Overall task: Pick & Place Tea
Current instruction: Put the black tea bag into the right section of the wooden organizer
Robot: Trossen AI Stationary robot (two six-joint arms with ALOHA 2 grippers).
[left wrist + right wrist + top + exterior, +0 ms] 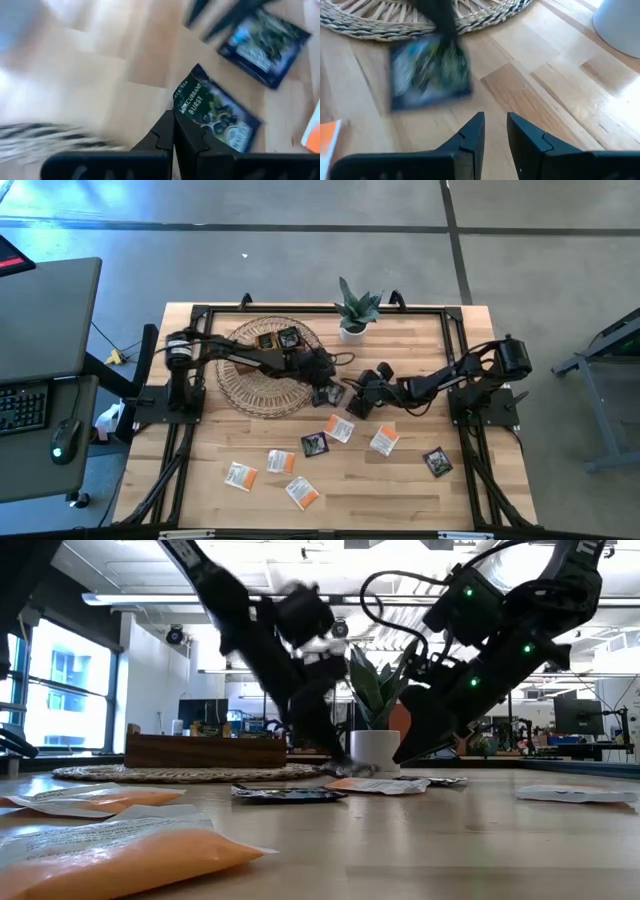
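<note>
Our left end effector [174, 142] is clenched on a dark tea sachet [217, 116] at the woven mat's [250, 385] edge. Our right end effector [495, 132] hovers released nearby, the potted plant [355, 310] behind; other sachets [290, 465] scatter across the desk [420, 490].

We see a pale wooden table [400, 480] carrying a round woven mat [240, 385], a white pot with a green plant [353, 330], and tea sachets scattered flat on the wood: orange-and-white ones [240, 476] and dark ones [437, 462].
</note>
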